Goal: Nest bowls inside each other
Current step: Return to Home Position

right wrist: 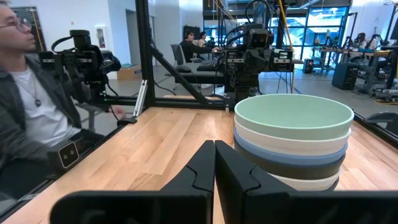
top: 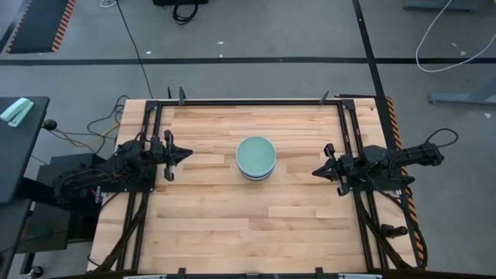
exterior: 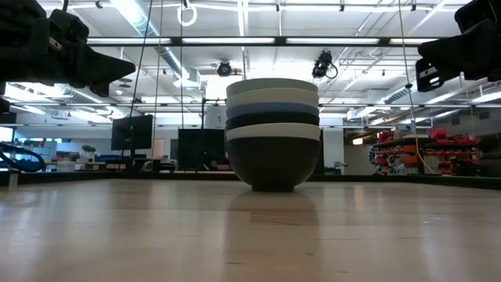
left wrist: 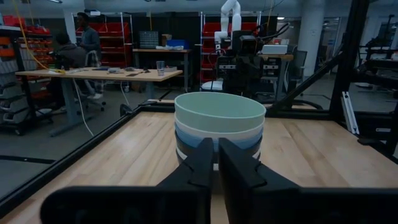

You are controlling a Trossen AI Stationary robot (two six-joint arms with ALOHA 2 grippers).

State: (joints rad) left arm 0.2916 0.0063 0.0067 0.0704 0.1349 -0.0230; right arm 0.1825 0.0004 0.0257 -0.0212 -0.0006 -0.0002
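Note:
The bowls (top: 256, 157) stand nested in one stack at the middle of the table. From the top down they are mint green, white, blue, black, white and black (exterior: 272, 133). The bottom black bowl rests on the wood by its base (exterior: 272, 185). My left gripper (top: 188, 154) hovers level near the table's left edge, shut and pointing at the stack (left wrist: 219, 124). My right gripper (top: 315, 171) hovers level near the right edge, also shut and facing the stack (right wrist: 292, 137). Neither gripper touches a bowl.
A black metal frame (top: 248, 101) runs along the table's edges, with rails beside each arm. Bare wood lies around the stack on all sides. A person (right wrist: 25, 106) sits just beyond the table, and others are at desks farther off in the room.

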